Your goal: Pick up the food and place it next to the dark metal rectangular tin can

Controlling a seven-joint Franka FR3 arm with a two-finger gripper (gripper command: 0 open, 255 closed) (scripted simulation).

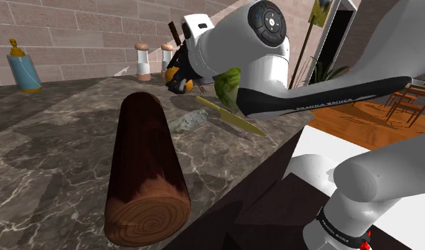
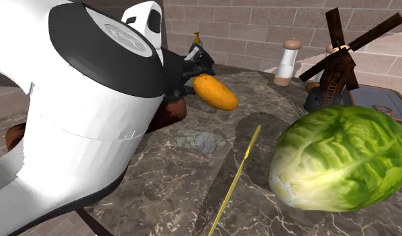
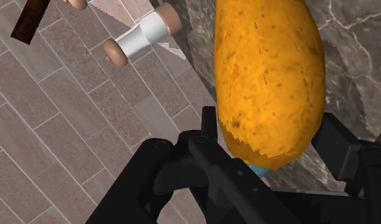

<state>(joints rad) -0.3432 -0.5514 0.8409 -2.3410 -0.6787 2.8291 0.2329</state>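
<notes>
- Gripper (image 2: pixel 192 69) clenched on the orange food (image 2: pixel 216 92). In the wrist view the fingers (image 3: pixel 338 143) clasp its lower end on both sides and most of it sticks out past the tips.
- The food looks lifted off the marble counter (image 2: pixel 159 184), not touching anything else.
- Rest, left to right in the second exterior view:
- Dark wood log (image 1: pixel 143 170): behind the gripper toward the arm, lying on the counter, apart from the food.
- Flat grey tin (image 2: pixel 199 141): on the counter below the gripper, near but not touching the food. Bare counter around it.
- Yellow-green knife (image 2: pixel 236 173): lies flat just past the tin on the far side from the arm, close to the tin.
- White mill (image 2: pixel 286 62): upright by the brick wall, well beyond the food's free end.
- Dark windmill model (image 2: pixel 337 57): further out than the mill, well apart from the gripper.
- Lettuce head (image 2: pixel 340 157): farthest from the gripper, beyond the knife, and it is well apart from the tin.
</notes>
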